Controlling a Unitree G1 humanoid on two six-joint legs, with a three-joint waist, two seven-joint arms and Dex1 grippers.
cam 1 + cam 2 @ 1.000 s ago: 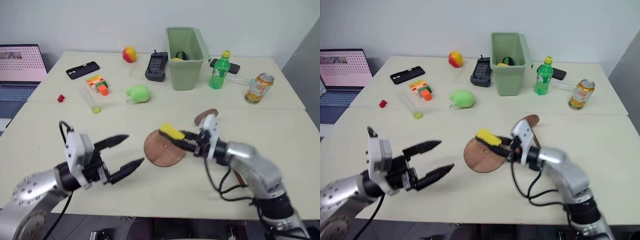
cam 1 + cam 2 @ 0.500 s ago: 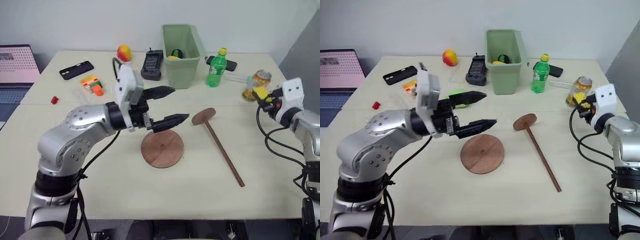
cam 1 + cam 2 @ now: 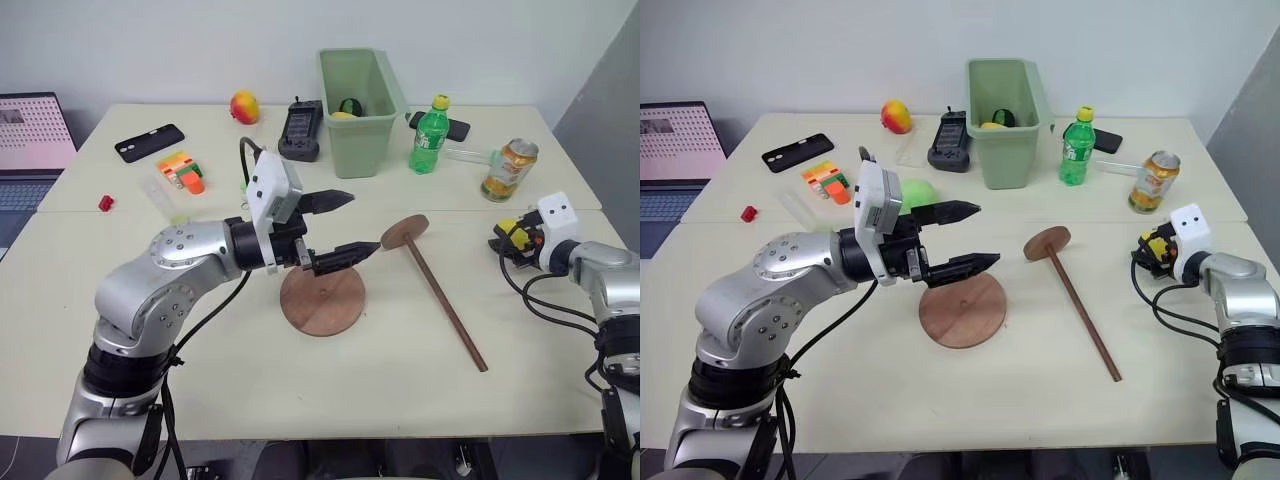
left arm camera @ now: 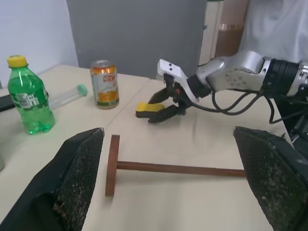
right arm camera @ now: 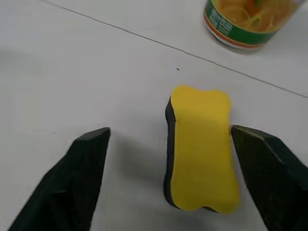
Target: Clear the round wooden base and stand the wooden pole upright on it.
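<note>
Cleared round wooden base (image 3: pixel 962 310) beneath the released left gripper (image 3: pixel 962 238); wooden pole (image 3: pixel 1076 300) flat on the counter (image 3: pixel 940 400) beside it, right gripper (image 5: pixel 168 159) released around a yellow eraser-like block (image 5: pixel 202 147), which may snag on withdrawal.

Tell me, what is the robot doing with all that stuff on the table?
It is getting ready to stand a stick up. The right gripper has its fingers open around a yellow and black sponge block lying on the table near the orange drink can. The flat round reddish-brown wooden base has nothing on it now. The long thin dark-brown wooden pole, with a disc at one end, lies flat beside the base. The left gripper hovers open above the base, holding nothing.
</note>
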